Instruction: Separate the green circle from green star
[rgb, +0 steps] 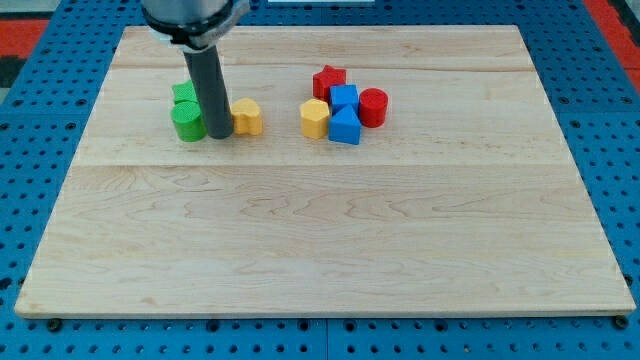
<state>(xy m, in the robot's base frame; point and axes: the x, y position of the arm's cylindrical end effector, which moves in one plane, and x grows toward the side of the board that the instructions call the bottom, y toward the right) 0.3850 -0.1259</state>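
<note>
The green circle (187, 122) sits at the view's upper left on the wooden board (320, 240). The green star (184, 94) lies just above it, touching it and partly hidden by the rod. My tip (220, 134) rests on the board right beside the green circle, on its right, between it and a yellow block (247, 116).
A cluster stands right of centre at the top: a red star (329, 80), a blue cube (344, 98), a red cylinder (373, 106), a yellow hexagon (314, 118) and a blue triangular block (345, 127). The board lies on a blue pegboard (40, 150).
</note>
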